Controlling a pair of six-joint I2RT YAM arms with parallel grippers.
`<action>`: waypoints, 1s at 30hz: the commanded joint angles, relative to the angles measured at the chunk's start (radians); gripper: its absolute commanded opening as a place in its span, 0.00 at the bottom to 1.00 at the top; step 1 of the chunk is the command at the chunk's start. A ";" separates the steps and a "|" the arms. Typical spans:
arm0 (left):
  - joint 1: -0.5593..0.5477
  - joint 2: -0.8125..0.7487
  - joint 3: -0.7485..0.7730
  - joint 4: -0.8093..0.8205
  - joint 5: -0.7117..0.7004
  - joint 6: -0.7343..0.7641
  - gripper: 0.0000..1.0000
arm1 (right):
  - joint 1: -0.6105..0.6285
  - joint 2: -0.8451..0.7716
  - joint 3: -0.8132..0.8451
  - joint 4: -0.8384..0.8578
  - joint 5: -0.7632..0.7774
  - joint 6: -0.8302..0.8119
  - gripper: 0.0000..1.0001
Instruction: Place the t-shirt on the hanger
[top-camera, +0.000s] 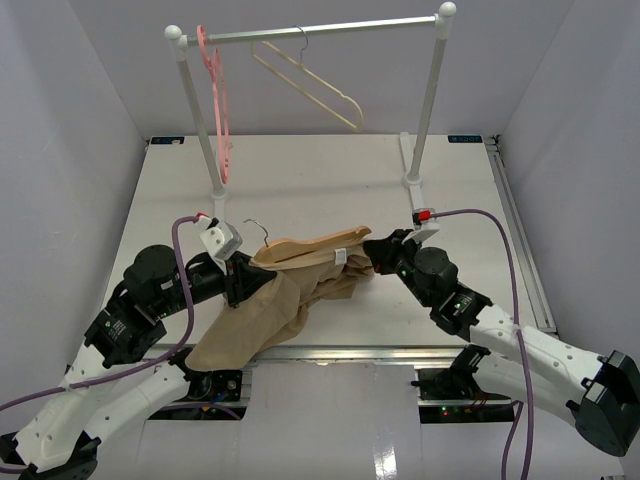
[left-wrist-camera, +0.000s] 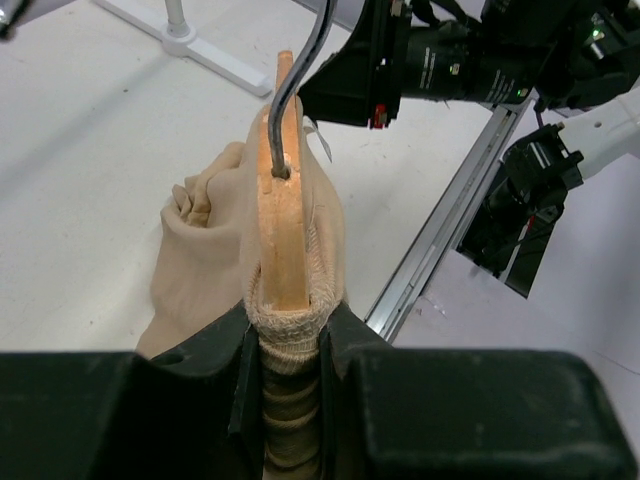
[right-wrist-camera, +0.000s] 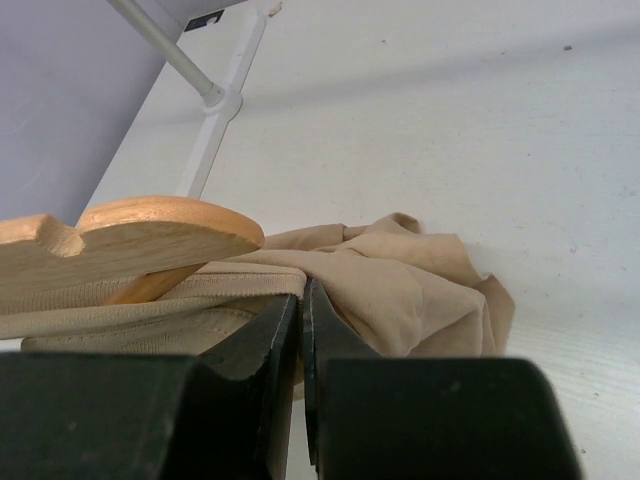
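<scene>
The wooden hanger (top-camera: 312, 243) is held up above the table's near middle, its metal hook (top-camera: 256, 229) pointing left. Over it hangs the tan t-shirt (top-camera: 262, 318), collar pulled around the hanger, body trailing over the front edge. My left gripper (left-wrist-camera: 290, 335) is shut on the hanger's (left-wrist-camera: 281, 235) end, with the ribbed collar of the t-shirt (left-wrist-camera: 203, 250) wrapped around the wood between the jaws. My right gripper (right-wrist-camera: 303, 297) is shut on the t-shirt's (right-wrist-camera: 420, 290) collar edge, just below the hanger's (right-wrist-camera: 150, 240) other rounded end. From above, the left gripper (top-camera: 243, 277) and right gripper (top-camera: 371, 256) flank the hanger.
A white clothes rack (top-camera: 310, 33) stands at the back, carrying a pink hanger (top-camera: 218, 105) and a cream hanger (top-camera: 312, 85). Its feet (top-camera: 412, 180) rest on the table. A metal rail (top-camera: 330, 352) runs along the front edge.
</scene>
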 joint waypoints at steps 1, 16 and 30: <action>-0.001 -0.048 0.094 0.034 0.121 0.013 0.00 | -0.089 -0.018 -0.009 -0.139 0.104 -0.048 0.08; -0.001 -0.023 0.124 -0.039 0.258 0.066 0.00 | -0.210 -0.016 0.066 -0.202 -0.061 -0.109 0.08; -0.001 0.102 0.155 -0.136 0.251 0.093 0.00 | -0.256 -0.007 0.248 -0.355 -0.026 -0.190 0.08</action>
